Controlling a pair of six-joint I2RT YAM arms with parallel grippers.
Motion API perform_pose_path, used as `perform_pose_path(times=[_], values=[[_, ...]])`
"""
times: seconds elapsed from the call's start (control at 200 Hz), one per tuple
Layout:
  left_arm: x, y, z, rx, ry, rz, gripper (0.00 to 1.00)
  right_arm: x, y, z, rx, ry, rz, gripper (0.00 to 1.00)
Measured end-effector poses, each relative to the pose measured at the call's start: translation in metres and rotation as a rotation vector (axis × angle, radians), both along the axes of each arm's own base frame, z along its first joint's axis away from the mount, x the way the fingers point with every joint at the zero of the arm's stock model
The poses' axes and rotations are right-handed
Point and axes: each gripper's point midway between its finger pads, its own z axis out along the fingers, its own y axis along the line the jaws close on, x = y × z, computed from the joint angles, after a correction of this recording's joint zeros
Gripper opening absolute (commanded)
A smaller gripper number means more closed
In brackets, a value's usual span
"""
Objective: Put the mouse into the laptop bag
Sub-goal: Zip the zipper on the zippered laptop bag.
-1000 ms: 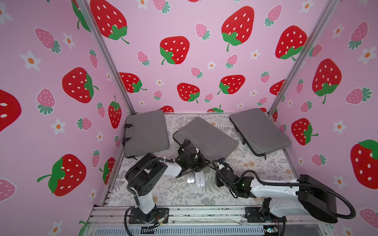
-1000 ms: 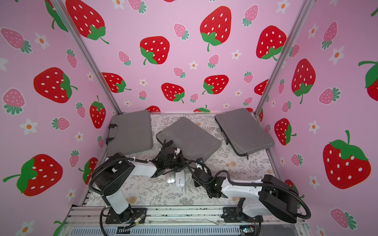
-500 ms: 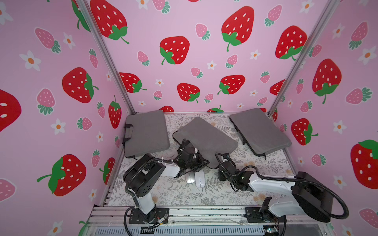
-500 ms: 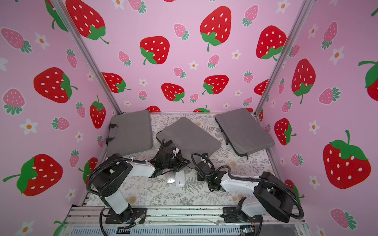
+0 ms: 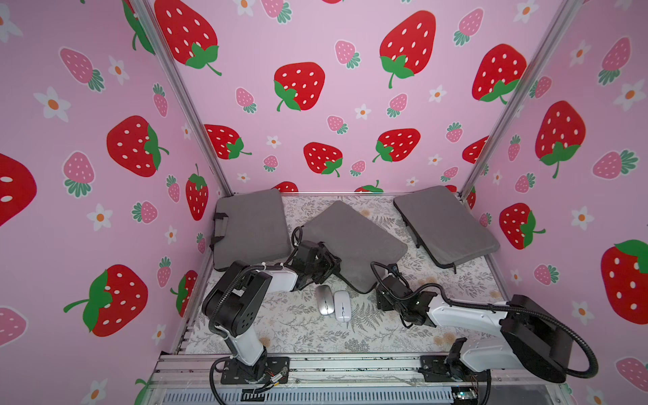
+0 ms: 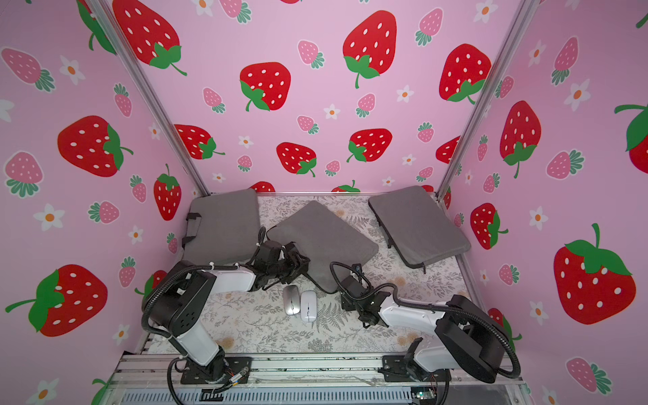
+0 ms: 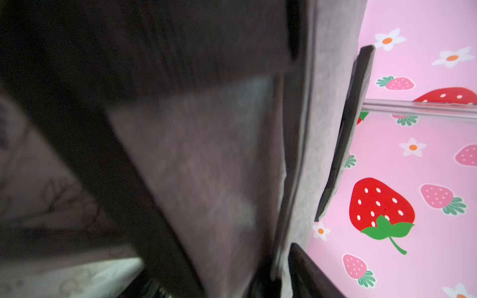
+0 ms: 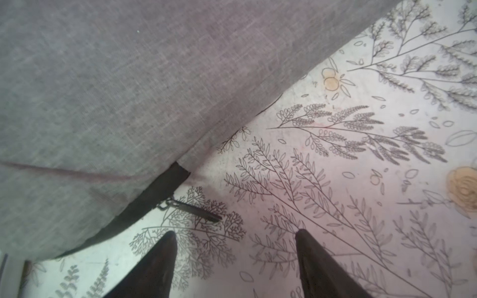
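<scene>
Two mice lie side by side on the floral cloth, a silver mouse (image 5: 325, 299) (image 6: 291, 299) and a white mouse (image 5: 342, 306) (image 6: 308, 305). Just behind them lies the middle grey laptop bag (image 5: 354, 245) (image 6: 322, 242), set diagonally. My left gripper (image 5: 329, 264) is at its near left edge. In the left wrist view its fingers (image 7: 309, 271) stand apart, with blurred bag fabric (image 7: 206, 167) between them. My right gripper (image 5: 380, 292) (image 8: 233, 233) is open over bare cloth beside the bag's near corner. The zipper pull (image 8: 191, 209) lies just ahead of it.
A second grey bag (image 5: 250, 228) with handles lies at the back left. A third bag (image 5: 443, 224) lies at the back right against the wall. Pink strawberry walls enclose three sides. The arms' mounting rail (image 5: 333, 364) runs along the front.
Both grippers were shut at the middle bag's near edge; now both stand open. The right arm shifted to the right a little. The mice have not moved.
</scene>
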Motion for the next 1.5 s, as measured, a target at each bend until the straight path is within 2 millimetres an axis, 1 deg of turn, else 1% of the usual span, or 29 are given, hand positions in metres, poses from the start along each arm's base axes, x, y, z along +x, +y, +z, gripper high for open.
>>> perform_pose_path(times=[0.045,0.09,0.17,0.21,0.275,0.34,0.405,0.48,0.54,0.62,0.705,0.77,0.81,0.865,0.91,1.005,1.03,1.05,1.07,1.126,1.196,1.231,1.266,1.301,1.361,1.426,1.501], values=[[0.009,0.002,0.0,-0.007,-0.004,0.006,0.69,0.0,0.0,0.003,0.006,-0.006,-0.002,0.77],[0.017,0.003,0.0,-0.003,-0.005,0.01,0.65,0.001,0.0,0.006,0.015,-0.016,-0.005,0.77],[0.034,0.002,-0.001,0.025,0.005,0.003,0.54,0.003,0.0,0.008,0.019,-0.026,-0.009,0.77],[0.047,0.001,-0.003,0.041,0.015,0.001,0.49,0.004,0.001,0.007,0.013,-0.026,-0.008,0.77],[0.071,-0.001,-0.004,0.06,0.017,-0.006,0.47,0.007,0.004,0.003,-0.004,-0.017,-0.006,0.77],[0.096,-0.002,-0.004,0.073,0.008,-0.007,0.47,0.012,0.012,0.002,-0.018,-0.01,-0.002,0.77],[0.116,-0.003,-0.003,0.085,0.0,-0.008,0.48,0.023,0.026,0.005,-0.022,-0.014,0.003,0.77],[0.133,-0.003,-0.002,0.094,-0.008,-0.007,0.49,0.039,0.041,0.009,-0.019,-0.021,0.004,0.77],[0.14,-0.004,-0.002,0.1,-0.009,-0.014,0.55,0.054,0.05,0.01,-0.013,-0.02,-0.006,0.77],[0.145,-0.008,0.001,0.103,-0.023,-0.041,0.69,0.075,0.053,0.006,-0.019,-0.012,-0.034,0.77],[0.144,-0.009,0.007,0.115,-0.033,-0.061,0.83,0.09,0.055,-0.003,-0.026,0.014,-0.047,0.77],[0.136,-0.005,0.013,0.138,-0.043,-0.074,0.89,0.099,0.059,-0.004,-0.023,0.02,-0.048,0.77],[0.126,0.001,0.017,0.158,-0.045,-0.079,0.89,0.106,0.062,-0.004,-0.017,0.02,-0.05,0.77],[0.109,0.009,0.028,0.183,-0.052,-0.083,0.9,0.116,0.064,-0.004,-0.008,0.023,-0.057,0.77],[0.097,0.017,0.042,0.2,-0.069,-0.082,0.89,0.123,0.064,-0.005,-0.001,0.027,-0.061,0.77],[0.073,0.033,0.084,0.215,-0.154,-0.074,0.89,0.131,0.063,-0.005,0.015,0.055,-0.05,0.77],[0.064,0.04,0.099,0.218,-0.189,-0.066,0.89,0.133,0.063,-0.005,0.016,0.061,-0.047,0.77],[0.059,0.044,0.106,0.222,-0.203,-0.057,0.89,0.135,0.063,-0.005,0.018,0.065,-0.044,0.77],[0.052,0.049,0.116,0.226,-0.232,-0.049,0.9,0.136,0.062,-0.005,0.019,0.072,-0.042,0.77],[0.031,0.067,0.142,0.246,-0.307,-0.009,0.9,0.142,0.061,-0.005,0.022,0.081,-0.037,0.77],[0.001,0.092,0.167,0.281,-0.396,0.056,0.93,0.147,0.059,-0.005,0.022,0.095,-0.027,0.77],[-0.015,0.106,0.175,0.304,-0.435,0.096,0.95,0.149,0.058,-0.004,0.021,0.101,-0.019,0.77],[-0.028,0.119,0.181,0.324,-0.465,0.137,0.96,0.15,0.057,-0.004,0.019,0.107,-0.014,0.77],[-0.041,0.133,0.182,0.352,-0.483,0.177,0.93,0.151,0.055,-0.004,0.014,0.11,-0.012,0.77],[-0.057,0.156,0.179,0.401,-0.486,0.241,0.9,0.153,0.048,-0.004,-0.002,0.113,-0.017,0.78],[-0.068,0.186,0.166,0.458,-0.443,0.322,0.9,0.153,0.04,-0.002,-0.01,0.118,-0.028,0.8],[-0.076,0.22,0.14,0.498,-0.361,0.415,0.89,0.143,0.027,0.002,-0.022,0.106,-0.044,0.84]])
